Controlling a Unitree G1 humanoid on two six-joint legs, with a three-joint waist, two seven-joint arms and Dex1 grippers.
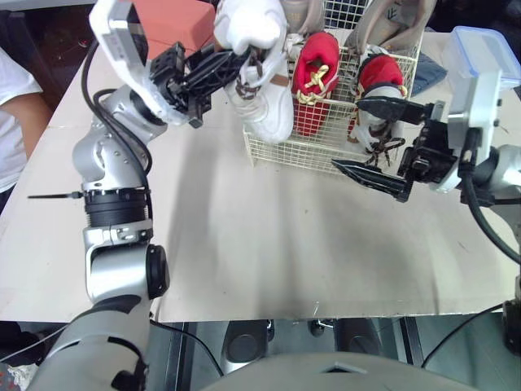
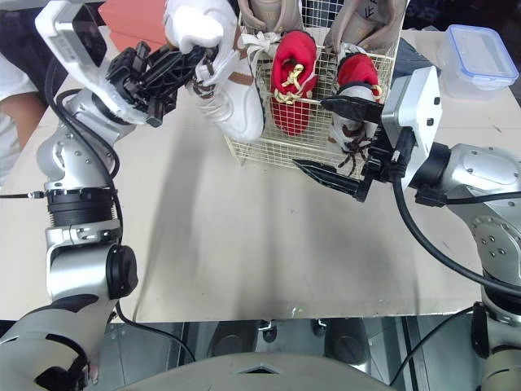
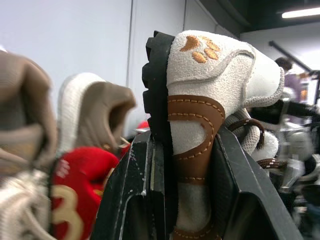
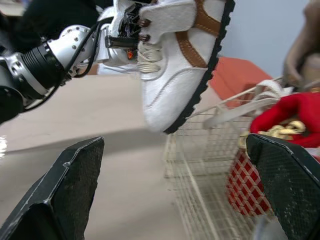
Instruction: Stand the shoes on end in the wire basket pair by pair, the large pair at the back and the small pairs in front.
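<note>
My left gripper (image 1: 220,69) is shut on the middle of a white shoe (image 1: 260,73) with brown trim and a black sole. I hold it in the air, toe down, over the near left corner of the wire basket (image 1: 301,151). In the left wrist view the fingers (image 3: 130,190) clamp the shoe's middle. Two small red shoes (image 1: 316,69) stand on end in the basket, with large tan shoes (image 1: 399,20) behind them. Another white shoe with brown laces (image 1: 370,134) is at the basket's front right. My right gripper (image 1: 345,134) is open just in front of that corner, holding nothing.
The basket stands on a beige table (image 1: 269,244). A clear lidded plastic box (image 1: 484,49) sits at the back right, and a red box (image 1: 175,20) at the back left. A person's white sleeve (image 1: 12,106) shows at the left edge.
</note>
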